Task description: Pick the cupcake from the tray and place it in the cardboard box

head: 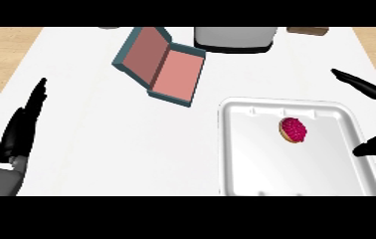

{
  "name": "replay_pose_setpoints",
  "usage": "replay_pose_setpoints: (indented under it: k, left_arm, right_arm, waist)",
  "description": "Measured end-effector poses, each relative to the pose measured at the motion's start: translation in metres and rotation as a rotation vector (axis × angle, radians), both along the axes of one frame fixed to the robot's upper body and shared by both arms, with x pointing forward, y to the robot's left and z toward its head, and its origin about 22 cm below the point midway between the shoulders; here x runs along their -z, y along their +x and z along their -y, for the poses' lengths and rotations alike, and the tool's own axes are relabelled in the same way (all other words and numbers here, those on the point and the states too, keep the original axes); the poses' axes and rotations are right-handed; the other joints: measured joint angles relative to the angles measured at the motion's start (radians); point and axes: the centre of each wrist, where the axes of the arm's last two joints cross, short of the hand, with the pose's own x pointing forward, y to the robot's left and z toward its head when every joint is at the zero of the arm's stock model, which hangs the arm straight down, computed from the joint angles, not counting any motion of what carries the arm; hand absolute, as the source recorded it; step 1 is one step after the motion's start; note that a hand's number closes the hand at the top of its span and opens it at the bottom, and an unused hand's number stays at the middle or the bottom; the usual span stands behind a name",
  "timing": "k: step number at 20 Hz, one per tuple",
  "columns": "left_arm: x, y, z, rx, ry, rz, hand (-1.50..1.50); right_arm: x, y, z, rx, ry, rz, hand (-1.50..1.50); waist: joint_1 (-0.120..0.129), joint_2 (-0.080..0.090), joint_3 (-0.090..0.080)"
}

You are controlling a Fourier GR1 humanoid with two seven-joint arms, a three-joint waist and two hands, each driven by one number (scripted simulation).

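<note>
Two hands show at the edges, and the coming move turns on which of them lies nearer the cupcake (293,130). It sits on the white tray (242,173), toward the tray's far right part, its pink top tilted up toward the view, roundish with no long axis that I can make out. The right hand (357,83) enters from the view's right edge: one dark finger stretches straight inward above the tray's far right corner, and another dark tip shows lower down at the tray's right rim. Those fingers are spread wide apart and straight, holding nothing. The cupcake lies between the two tips, to their left, nearer the lower one but touching neither. The left hand (23,121) rests at the view's left edge, fingers straight and pointing away from the robot, empty, well apart from the tray. So the right hand is plainly the nearer one, and I judge the pick falls to it. The cardboard box (163,66), with teal outside and pink inside, lies open on the white counter (110,148), beyond and to the left of the tray, its lid raised on the left side. A grey appliance (234,38) stands just beyond the box, which may crowd the carry's far side.
</note>
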Motion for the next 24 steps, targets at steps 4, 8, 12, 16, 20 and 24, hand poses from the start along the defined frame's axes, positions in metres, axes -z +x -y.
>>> replay_pose_setpoints:
  k: [4,8,12,16,20,24]
  left_arm:
    - [0.001,0.0,-0.005,-0.002,0.006,-0.002,0.0]
    - [0.003,0.001,-0.002,-0.011,0.0,-0.003,0.0]
    - [0.002,0.0,-0.004,-0.02,0.001,-0.009,0.0]
    - [0.003,-0.006,-0.009,-0.026,-0.002,-0.014,0.0]
    - [0.005,-0.004,-0.006,-0.034,0.004,-0.018,0.0]
    - [0.003,-0.005,-0.006,-0.033,0.005,-0.02,0.0]
  right_arm:
    - [-0.012,0.016,-0.011,-0.063,-0.179,-0.014,-1.5]
    - [-0.018,0.031,-0.031,-0.124,-0.343,-0.048,-1.5]
    - [-0.016,0.047,-0.055,-0.167,-0.425,-0.09,-1.5]
    - [-0.006,0.055,-0.069,-0.176,-0.487,-0.112,-1.5]
    - [-0.001,0.054,-0.076,-0.188,-0.524,-0.116,-1.5]
    - [0.012,0.054,-0.082,-0.2,-0.539,-0.124,-1.5]
  waist:
    - [-0.001,-0.002,-0.002]
    - [-0.009,-0.006,-0.002]
    - [-0.015,-0.008,-0.002]
    - [-0.022,-0.01,-0.003]
    - [-0.031,-0.011,-0.003]
    - [-0.032,-0.011,-0.003]
